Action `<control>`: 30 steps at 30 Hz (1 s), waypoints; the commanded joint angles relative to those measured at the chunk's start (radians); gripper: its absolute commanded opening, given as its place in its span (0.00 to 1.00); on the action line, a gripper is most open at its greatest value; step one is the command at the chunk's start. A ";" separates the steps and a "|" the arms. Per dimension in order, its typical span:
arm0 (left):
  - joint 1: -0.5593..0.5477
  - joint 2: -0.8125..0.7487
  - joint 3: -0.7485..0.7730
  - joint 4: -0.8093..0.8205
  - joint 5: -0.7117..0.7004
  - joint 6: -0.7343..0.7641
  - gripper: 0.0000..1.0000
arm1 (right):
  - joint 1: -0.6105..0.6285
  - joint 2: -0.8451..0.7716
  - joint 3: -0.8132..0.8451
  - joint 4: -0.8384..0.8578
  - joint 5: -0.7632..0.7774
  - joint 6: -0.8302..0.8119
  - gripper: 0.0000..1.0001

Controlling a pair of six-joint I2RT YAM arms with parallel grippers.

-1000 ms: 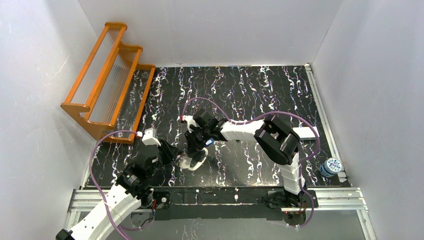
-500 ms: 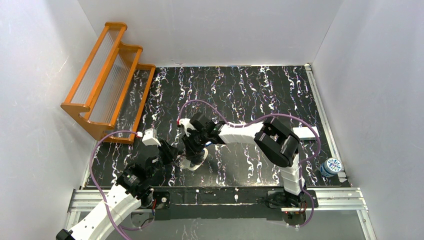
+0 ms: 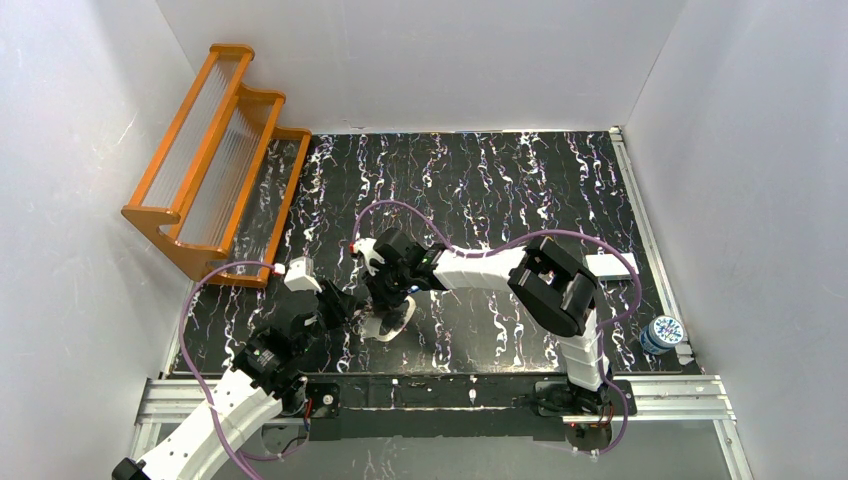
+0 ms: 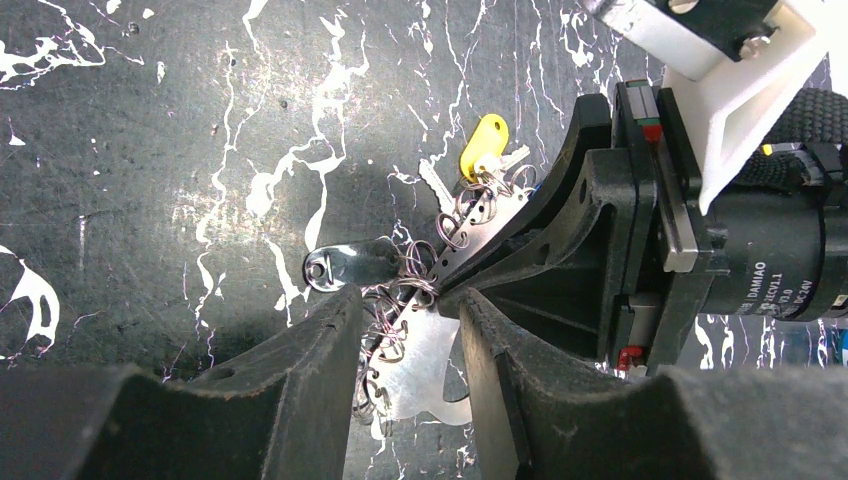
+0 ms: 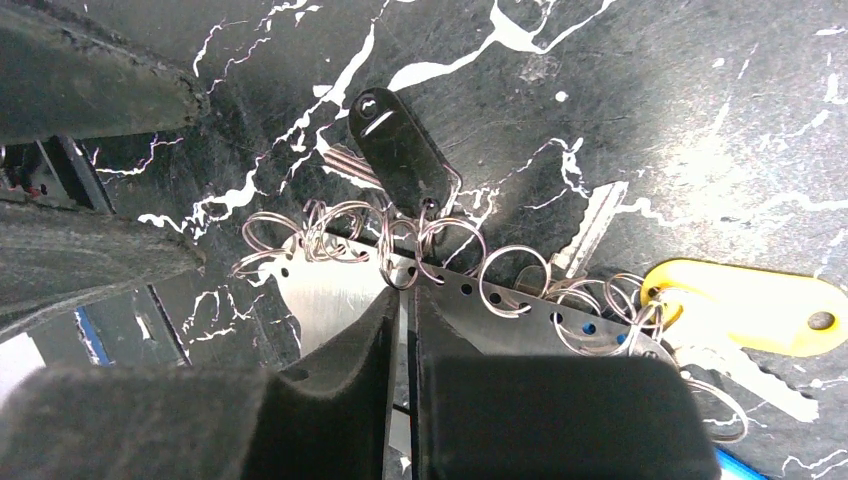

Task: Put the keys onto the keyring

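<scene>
The keyring (image 4: 440, 350) is a flat silver plate with holes and many thin wire rings along its edge, lying on the black marbled table (image 3: 480, 180). My left gripper (image 4: 407, 300) is part open above the table, with nothing between its fingers. My right gripper (image 5: 403, 292) is shut on the plate's ringed edge (image 5: 320, 290). A yellow-headed key (image 5: 745, 305) hangs on rings at one end of the plate and also shows as the yellow key (image 4: 484, 143) in the left wrist view. A black-headed key (image 5: 400, 155) lies just beyond the right fingertips. From above, the keyring (image 3: 388, 327) sits between both grippers.
An orange wooden rack (image 3: 215, 160) leans at the back left. A white block (image 3: 610, 265) lies at the right, with a blue and white roll (image 3: 662, 333) off the mat's right edge. White walls enclose the table.
My right arm has shifted a little to the left, toward the left gripper. The left arm and the keyring plate have stayed where they were.
</scene>
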 commanded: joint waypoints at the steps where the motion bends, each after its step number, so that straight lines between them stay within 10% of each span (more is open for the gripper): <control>1: -0.004 0.002 -0.001 -0.005 -0.024 0.003 0.40 | 0.000 -0.022 0.044 0.001 0.039 0.000 0.15; 15: -0.004 0.009 0.002 0.000 -0.025 0.008 0.40 | 0.001 -0.006 0.066 0.018 0.043 0.016 0.27; 30: -0.004 0.016 -0.001 0.009 -0.019 0.010 0.40 | 0.002 0.030 0.090 0.037 0.029 0.020 0.18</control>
